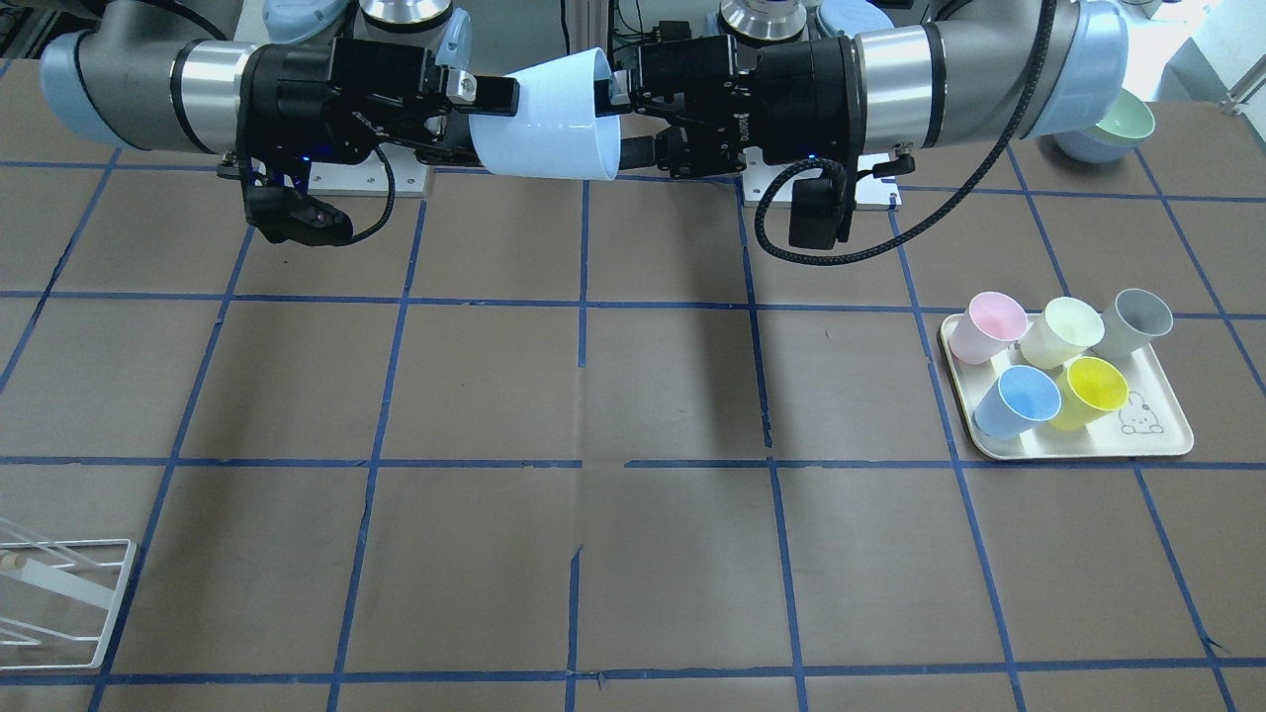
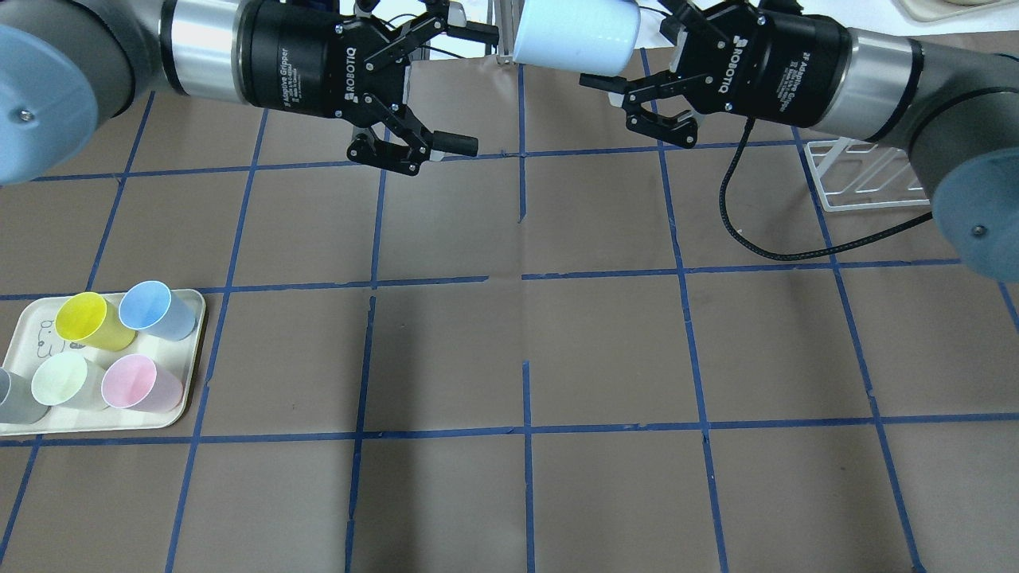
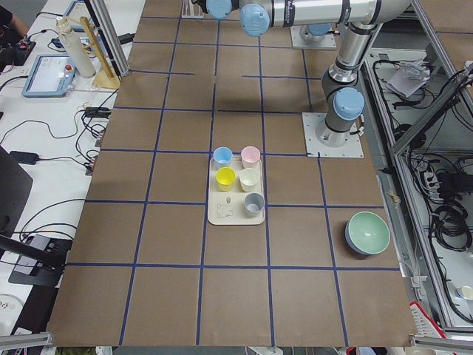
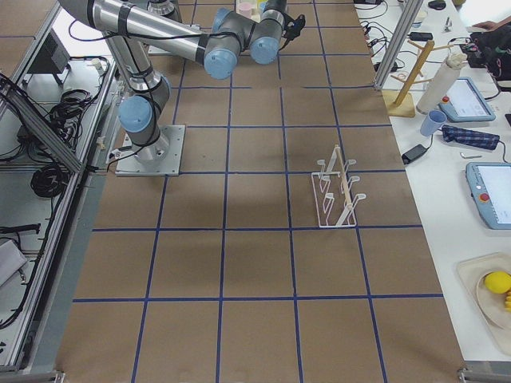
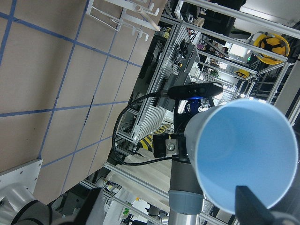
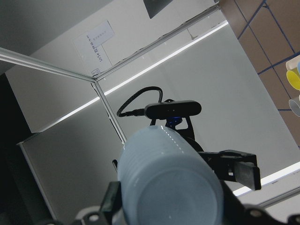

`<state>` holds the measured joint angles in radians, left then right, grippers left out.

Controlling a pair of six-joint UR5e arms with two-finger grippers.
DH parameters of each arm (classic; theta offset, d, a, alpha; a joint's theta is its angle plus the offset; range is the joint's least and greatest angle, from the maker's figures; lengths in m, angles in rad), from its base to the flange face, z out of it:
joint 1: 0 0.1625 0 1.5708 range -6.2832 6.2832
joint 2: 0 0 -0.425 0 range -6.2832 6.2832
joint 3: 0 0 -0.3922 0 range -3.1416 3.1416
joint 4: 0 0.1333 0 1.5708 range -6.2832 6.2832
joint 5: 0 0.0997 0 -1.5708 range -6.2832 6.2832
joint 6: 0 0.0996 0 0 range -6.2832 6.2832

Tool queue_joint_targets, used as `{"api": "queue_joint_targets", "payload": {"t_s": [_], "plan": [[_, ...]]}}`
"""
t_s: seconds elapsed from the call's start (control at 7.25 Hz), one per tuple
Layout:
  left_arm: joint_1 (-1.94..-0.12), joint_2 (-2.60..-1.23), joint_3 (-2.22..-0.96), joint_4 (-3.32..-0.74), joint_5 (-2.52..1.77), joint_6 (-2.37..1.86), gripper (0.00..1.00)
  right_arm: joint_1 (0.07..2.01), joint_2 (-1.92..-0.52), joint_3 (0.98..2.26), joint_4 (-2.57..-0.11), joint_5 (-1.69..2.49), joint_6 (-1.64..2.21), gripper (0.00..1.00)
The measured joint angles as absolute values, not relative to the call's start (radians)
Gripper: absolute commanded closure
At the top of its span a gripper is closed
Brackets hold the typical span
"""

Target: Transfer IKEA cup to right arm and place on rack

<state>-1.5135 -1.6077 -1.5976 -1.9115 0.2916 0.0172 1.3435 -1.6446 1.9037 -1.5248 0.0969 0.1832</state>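
Observation:
The IKEA cup [image 2: 573,32], pale grey-blue, hangs on its side in the air between the two grippers at the robot's end of the table; it also shows in the front view [image 1: 544,119]. My right gripper [image 2: 617,48] is shut on the cup's base end, and its wrist view shows the ribbed bottom [image 6: 171,187]. My left gripper [image 2: 471,87] is open wide at the cup's mouth, and its wrist view looks into the blue inside [image 5: 243,154]. The white wire rack [image 2: 860,175] stands on the table well clear of my right arm.
A cream tray [image 2: 183,398] with a bear drawing holds several coloured cups at the table's left. A green bowl [image 1: 1123,124] sits beside the left arm's base. My right arm's black cable [image 2: 740,223] hangs well above the table.

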Motion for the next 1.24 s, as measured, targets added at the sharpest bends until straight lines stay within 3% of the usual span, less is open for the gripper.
{"api": "queue_joint_targets", "payload": {"t_s": [0.69, 0.83, 1.24], "plan": [[-1.512, -1.611, -1.590, -1.627, 0.800, -0.144, 0.00, 1.267, -1.672, 1.727, -1.530, -0.490, 0.190, 0.86], [-1.512, -1.611, -1.589, -1.569, 0.951, -0.147, 0.00, 1.269, -1.700, 1.708, -1.529, -0.660, 0.138, 0.92], [-1.514, -1.602, -1.587, -1.460, 1.341, -0.152, 0.00, 1.271, -1.754, 1.700, -1.539, -1.170, -0.250, 0.98]]}}
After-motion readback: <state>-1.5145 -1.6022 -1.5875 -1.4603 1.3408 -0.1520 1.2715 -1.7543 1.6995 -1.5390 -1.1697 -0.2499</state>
